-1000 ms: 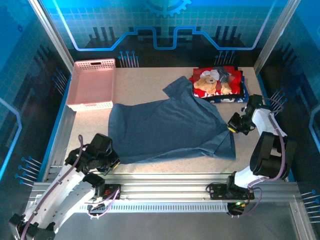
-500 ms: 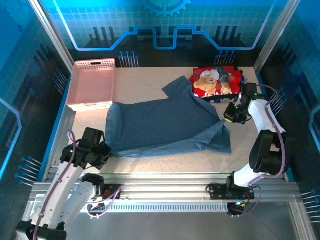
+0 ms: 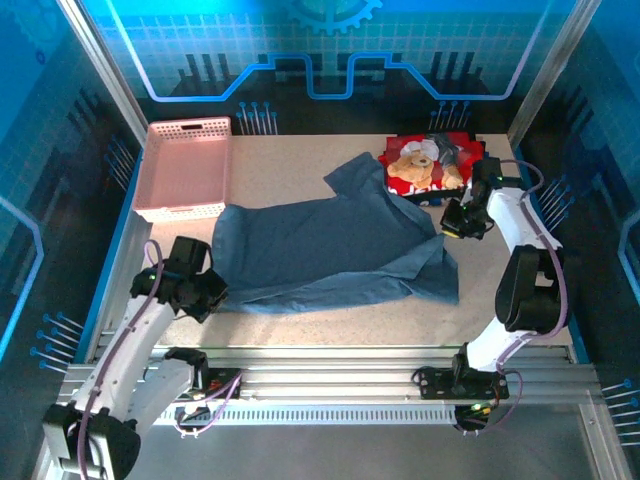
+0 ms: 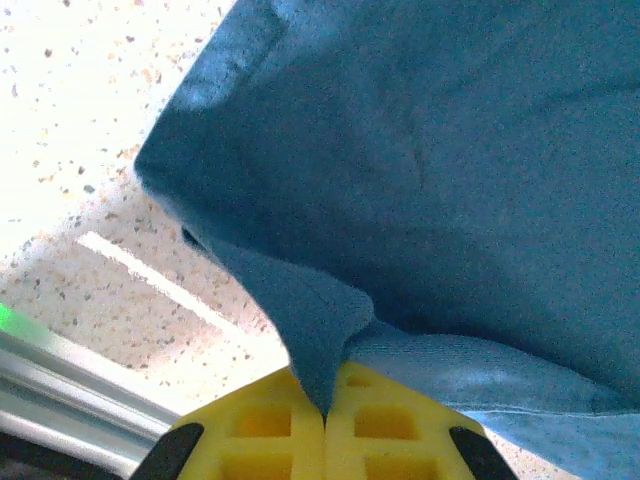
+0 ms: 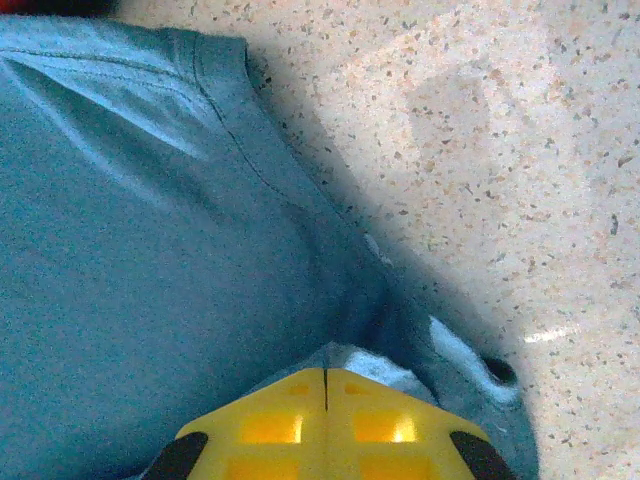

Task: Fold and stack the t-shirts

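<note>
Gripping the slate-blue t-shirt (image 3: 340,245) at both ends, your two arms were pictured from the top camera with the garment spread between them on the counter (image 3: 290,160), its long axis running left to right. Your left jaws were clamped on the near-left corner and your right jaws on the right edge, just in front of the folded stack topped by the red teddy-bear shirt (image 3: 432,165). One far sleeve reached up against that stack. The pink basket (image 3: 190,126) sat at the far left, just beyond the shirt's corner. Your right arm (image 3: 522,225) was the nearer to the stack, so the shirt lay wholly to its left. The coming fold looked to depend on both ends moving together across that long axis.

From the left wrist, the yellow pads (image 4: 260,430) were seen pressed together with a ridge of blue cloth (image 4: 450,150) nipped in the seam. That grip was too small to judge from above. Speckled counter (image 4: 70,120) showed to the left.

From the right wrist, the pads (image 5: 270,425) met likewise, with cloth (image 5: 120,250) bunched over their tips. A stitched hem ran away from them, and bare counter (image 5: 480,130) lay to the right.
</note>
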{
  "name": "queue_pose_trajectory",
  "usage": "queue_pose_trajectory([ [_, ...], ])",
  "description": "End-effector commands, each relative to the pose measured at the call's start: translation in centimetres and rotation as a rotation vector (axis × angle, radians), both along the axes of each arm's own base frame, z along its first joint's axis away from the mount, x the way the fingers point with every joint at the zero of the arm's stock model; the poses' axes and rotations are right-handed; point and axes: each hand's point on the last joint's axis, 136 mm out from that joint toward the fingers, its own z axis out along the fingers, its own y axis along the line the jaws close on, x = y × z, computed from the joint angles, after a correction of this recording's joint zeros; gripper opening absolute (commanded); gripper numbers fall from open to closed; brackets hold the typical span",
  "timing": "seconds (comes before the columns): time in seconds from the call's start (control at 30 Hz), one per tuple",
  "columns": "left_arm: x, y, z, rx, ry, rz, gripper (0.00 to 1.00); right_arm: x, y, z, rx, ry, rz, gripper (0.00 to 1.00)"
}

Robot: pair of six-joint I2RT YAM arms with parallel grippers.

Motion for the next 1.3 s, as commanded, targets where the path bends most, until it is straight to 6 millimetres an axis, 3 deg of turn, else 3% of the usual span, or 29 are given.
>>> queue_pose_trajectory([
  [0.0, 1.7, 0.0, 0.9, -0.003, -0.047, -0.04, 0.05, 0.7, 0.0, 0.2, -0.032, -0.001, 0.021, 0.0],
  [0.43, 5.5, 1.3, -0.9, 0.035, -0.007, -0.066, 0.05, 2.6, -0.1, -0.3, -0.073, -0.005, 0.031, 0.0],
  [0.6, 5.9, 1.8, -2.3, 0.041, 0.015, -0.05, 0.05, 3.0, 0.3, -0.9, -0.08, 0.008, 0.045, 0.0],
  [1.13, 10.0, 1.9, -4.1, 0.047, 0.026, -0.092, 0.05, 5.6, 2.0, -2.1, -0.117, 0.029, 0.112, 0.0],
  [1.23, 10.3, 2.2, -4.5, 0.067, 0.04, -0.088, 0.09, 6.3, 2.0, -2.5, -0.125, 0.041, 0.116, 0.0],
  [1.27, 10.3, 2.4, -4.5, 0.077, 0.044, -0.081, 0.15, 6.6, 2.0, -2.6, -0.127, 0.043, 0.114, 0.01],
])
